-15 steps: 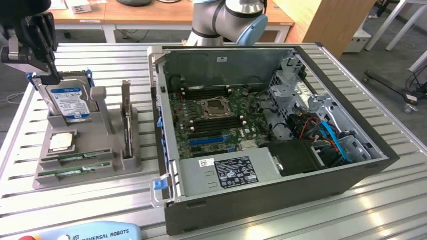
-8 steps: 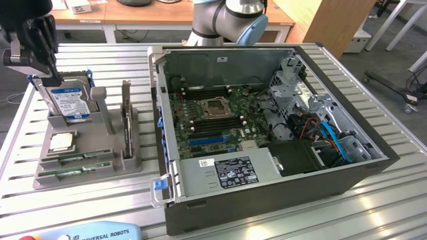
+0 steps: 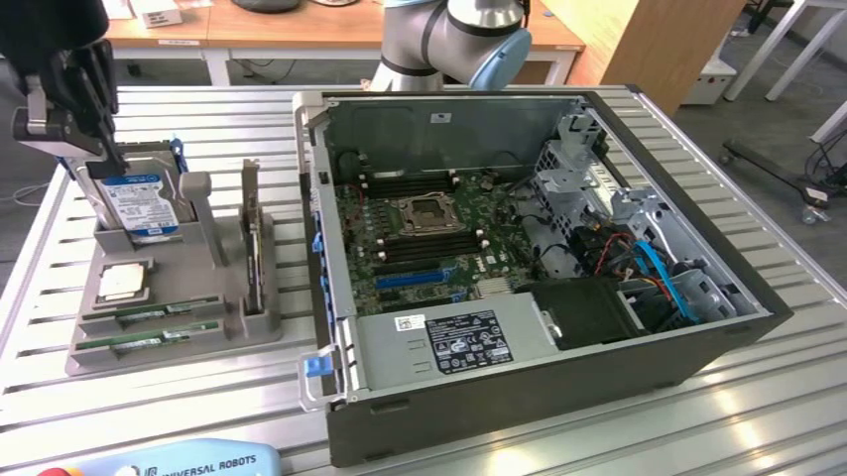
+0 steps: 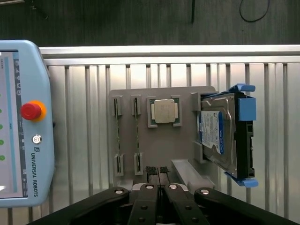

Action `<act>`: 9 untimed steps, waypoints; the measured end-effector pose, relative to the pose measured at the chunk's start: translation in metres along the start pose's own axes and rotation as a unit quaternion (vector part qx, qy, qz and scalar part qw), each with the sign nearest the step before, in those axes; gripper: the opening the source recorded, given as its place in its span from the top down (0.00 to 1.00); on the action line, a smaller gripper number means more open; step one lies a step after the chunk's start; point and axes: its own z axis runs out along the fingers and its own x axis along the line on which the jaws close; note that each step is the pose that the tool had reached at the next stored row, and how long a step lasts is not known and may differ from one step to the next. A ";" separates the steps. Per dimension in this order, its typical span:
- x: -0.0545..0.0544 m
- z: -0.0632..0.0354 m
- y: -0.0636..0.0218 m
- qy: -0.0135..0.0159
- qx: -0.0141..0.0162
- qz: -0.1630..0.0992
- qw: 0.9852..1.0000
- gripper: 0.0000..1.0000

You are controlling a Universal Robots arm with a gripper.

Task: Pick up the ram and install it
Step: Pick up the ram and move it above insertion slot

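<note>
Two edge-up ram sticks [image 4: 117,136], closed hand [image 4: 157,171] apart

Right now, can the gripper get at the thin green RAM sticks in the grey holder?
Probably yes. The two thin green RAM sticks stand edge-up in the grey plastic holder, nothing over them; the silver-blue hard drive stands off to one side. The black gripper is shut, though.

Robotics lab: slatted metal bench [image 3: 775,416], teach pendant [image 4: 33,140]
</note>
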 end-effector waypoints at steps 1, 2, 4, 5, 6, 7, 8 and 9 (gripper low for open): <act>0.000 0.0011 -0.0001 0.000 0.000 0.000 1.000 0.90; 0.000 0.0021 -0.0001 0.000 0.000 0.000 1.000 0.90; 0.000 0.0042 -0.0002 0.000 0.000 0.000 1.000 0.90; 0.000 0.0053 -0.0003 0.000 0.000 0.000 1.000 0.90; 0.000 0.0063 -0.0003 0.000 0.000 0.000 1.000 0.90; 0.000 0.0075 -0.0004 0.000 0.000 0.000 1.000 0.90; 0.000 0.0086 -0.0004 0.000 0.000 0.000 1.000 0.90; 0.000 0.0099 -0.0005 0.000 0.000 0.000 1.000 0.90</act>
